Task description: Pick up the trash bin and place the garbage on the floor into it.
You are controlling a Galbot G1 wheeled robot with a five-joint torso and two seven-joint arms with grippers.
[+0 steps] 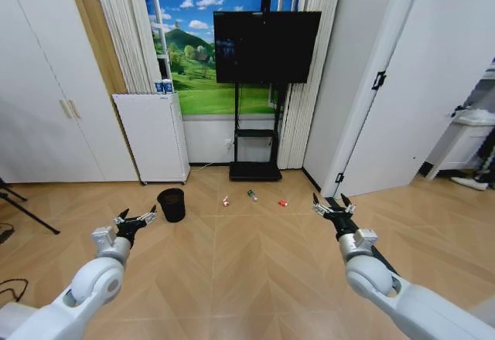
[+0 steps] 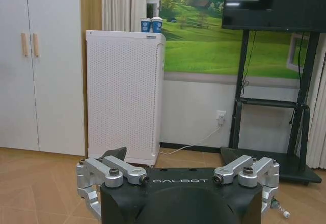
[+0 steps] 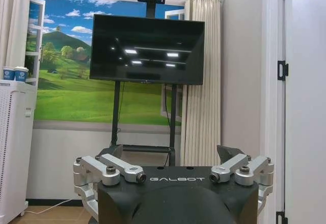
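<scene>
The trash bin [image 1: 171, 205], small, round and black, stands on the wood floor ahead and left of centre. To its right the garbage lies in a row: a red-and-white wrapper [image 1: 226, 201], a dark green bottle [image 1: 252, 195] and a red piece [image 1: 283, 202]. My left gripper [image 1: 138, 220] hovers open just short of the bin, on its left. My right gripper [image 1: 332, 205] is open too, held right of the red piece. Both wrist views look past open, empty fingers, the left gripper [image 2: 175, 155] and the right gripper [image 3: 170, 152], toward the far wall.
A tall white perforated appliance [image 1: 152, 137] with two blue-and-white cups [image 1: 163, 86] on top stands behind the bin. A TV on a black stand [image 1: 265, 46] is at the far wall. White cupboards line the left, a tripod leg [image 1: 23, 209] juts in, and a door opens on the right.
</scene>
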